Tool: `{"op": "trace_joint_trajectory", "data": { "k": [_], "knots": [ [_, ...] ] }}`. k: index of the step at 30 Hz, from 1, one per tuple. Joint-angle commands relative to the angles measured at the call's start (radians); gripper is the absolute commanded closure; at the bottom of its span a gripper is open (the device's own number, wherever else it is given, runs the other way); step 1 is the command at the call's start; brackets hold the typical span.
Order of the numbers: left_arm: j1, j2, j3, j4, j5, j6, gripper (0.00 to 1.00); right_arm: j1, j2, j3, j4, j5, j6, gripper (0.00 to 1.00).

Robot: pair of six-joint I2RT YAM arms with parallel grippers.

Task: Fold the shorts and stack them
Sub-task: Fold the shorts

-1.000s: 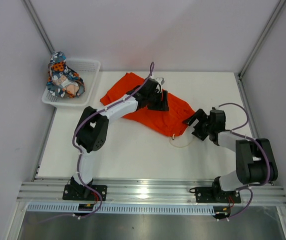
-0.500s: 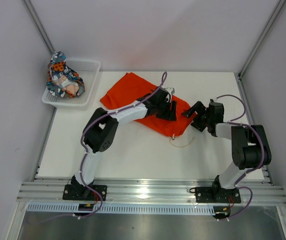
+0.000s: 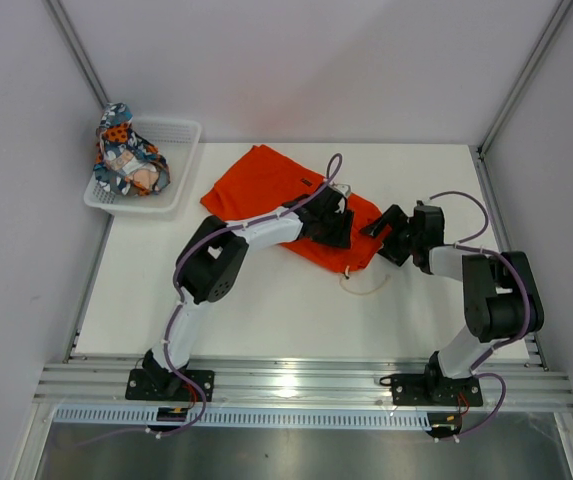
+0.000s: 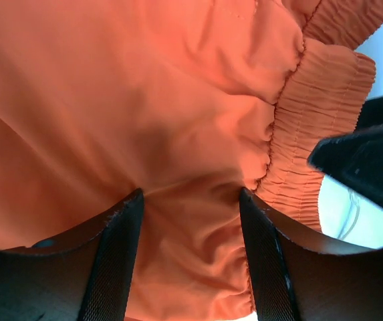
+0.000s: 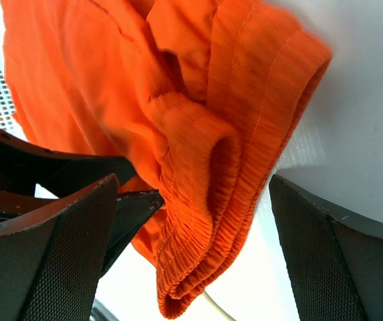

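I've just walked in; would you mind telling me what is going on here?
Two arms are working on the orange shorts, which lie spread on the table. Both tools are at the waistband end: the left tool sits low on the fabric with its jaws open astride a bunched fold, and the right tool faces the waistband with its jaws wide open, gripping nothing. The printed shorts sit crumpled in the white basket at the table's far left corner. Nothing is stacked yet.
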Motion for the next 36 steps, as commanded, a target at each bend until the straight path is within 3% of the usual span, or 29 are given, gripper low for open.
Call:
{"op": "trace_joint_trajectory", "data": {
  "k": [1,11,18,26,30,33,34,36],
  "knots": [
    [-0.009,0.03,0.037,-0.03,-0.039,0.016,0.37,0.01,0.057,-0.025,-0.098,-0.031,0.023,0.04],
    [-0.026,0.057,-0.001,-0.01,-0.076,0.019,0.37,0.053,0.094,-0.117,0.065,-0.069,0.135,0.07],
    [-0.029,0.07,0.001,-0.005,-0.071,0.019,0.37,0.052,0.115,-0.267,0.333,-0.092,0.244,0.1],
    [-0.029,0.07,-0.001,0.01,-0.027,0.015,0.38,0.05,0.186,-0.252,0.513,-0.119,0.275,0.14],
    [-0.029,0.047,-0.036,0.033,-0.013,-0.005,0.38,0.044,0.201,-0.227,0.493,-0.097,0.258,0.33],
    [-0.027,0.012,-0.059,0.027,-0.001,-0.025,0.38,0.033,0.178,-0.221,0.446,-0.08,0.246,0.58],
    [-0.024,0.0,-0.068,0.026,-0.004,-0.033,0.38,0.029,0.157,-0.217,0.422,-0.074,0.237,0.7],
    [-0.006,-0.052,-0.085,0.041,0.016,-0.062,0.38,0.016,0.129,-0.189,0.328,-0.063,0.2,0.84]
  ]
}}
